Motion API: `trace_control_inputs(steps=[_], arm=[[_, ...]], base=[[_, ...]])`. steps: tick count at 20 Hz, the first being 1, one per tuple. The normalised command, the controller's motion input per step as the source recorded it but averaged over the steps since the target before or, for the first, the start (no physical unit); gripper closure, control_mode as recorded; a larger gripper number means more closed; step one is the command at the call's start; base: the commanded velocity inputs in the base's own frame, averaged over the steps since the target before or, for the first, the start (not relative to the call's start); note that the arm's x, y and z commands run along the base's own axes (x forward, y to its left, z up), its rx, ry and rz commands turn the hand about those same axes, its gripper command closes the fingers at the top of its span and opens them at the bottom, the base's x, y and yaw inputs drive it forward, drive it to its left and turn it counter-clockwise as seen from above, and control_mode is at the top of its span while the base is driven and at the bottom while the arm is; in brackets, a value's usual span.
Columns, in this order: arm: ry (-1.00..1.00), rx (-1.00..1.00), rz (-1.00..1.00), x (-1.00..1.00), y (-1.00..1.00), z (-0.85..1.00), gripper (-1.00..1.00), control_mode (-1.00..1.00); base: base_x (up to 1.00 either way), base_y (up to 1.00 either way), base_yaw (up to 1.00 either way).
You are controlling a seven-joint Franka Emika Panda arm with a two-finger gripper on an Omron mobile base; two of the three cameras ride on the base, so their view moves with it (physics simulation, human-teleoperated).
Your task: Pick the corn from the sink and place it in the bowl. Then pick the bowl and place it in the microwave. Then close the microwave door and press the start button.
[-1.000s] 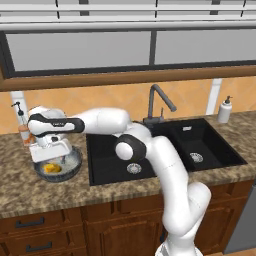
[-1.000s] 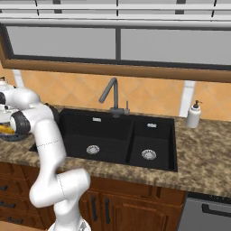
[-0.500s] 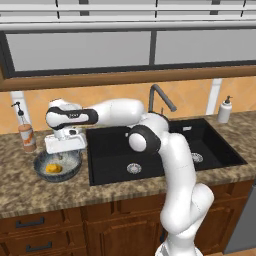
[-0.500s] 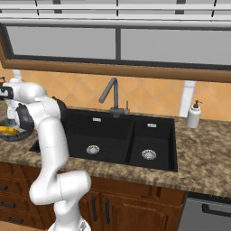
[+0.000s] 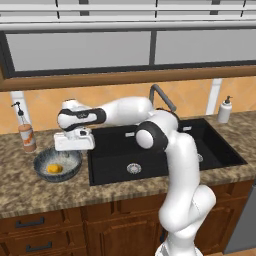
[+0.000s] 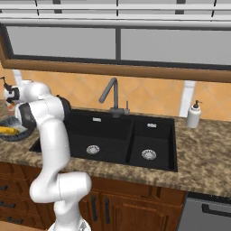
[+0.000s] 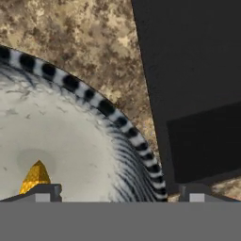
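Observation:
The corn (image 5: 55,168) lies in the bowl (image 5: 57,165) on the counter left of the sink (image 5: 150,150). From the right base view the corn (image 6: 8,131) is a yellow streak in the bowl (image 6: 16,133), partly behind my arm. My gripper (image 5: 74,149) hangs open just above the bowl's right rim, holding nothing. In the hand view the gripper (image 7: 120,193) straddles the striped rim of the bowl (image 7: 94,101), with the corn (image 7: 35,176) by the left fingertip (image 7: 44,193) and the sink (image 7: 197,70) to the right. The microwave is out of view.
A bottle (image 5: 27,137) stands on the counter behind the bowl at the left. The gooseneck faucet (image 5: 162,97) rises behind the sink. A white soap dispenser (image 5: 226,110) sits at the back right. The granite counter (image 5: 30,192) runs along the front.
My hand has lifted off the bowl and drifted right toward the sink's edge. The jaws have spread wider. The corn stays in the bowl.

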Motion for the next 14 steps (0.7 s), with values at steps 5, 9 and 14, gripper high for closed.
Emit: trace_control_inputs(steps=[5, 9, 14], arm=[[-0.01, 0.00, 0.01, 0.31, 0.15, -0.28, -1.00, -1.00], [-0.06, 0.01, 0.02, 0.04, 0.00, -0.26, -1.00, -1.00], [-0.07, 0.00, 0.01, 0.00, 0.00, -0.24, -1.00, -1.00]], base=[[0.00, 0.00, 0.00], [0.00, 0.00, 0.00], [0.00, 0.00, 0.00]])
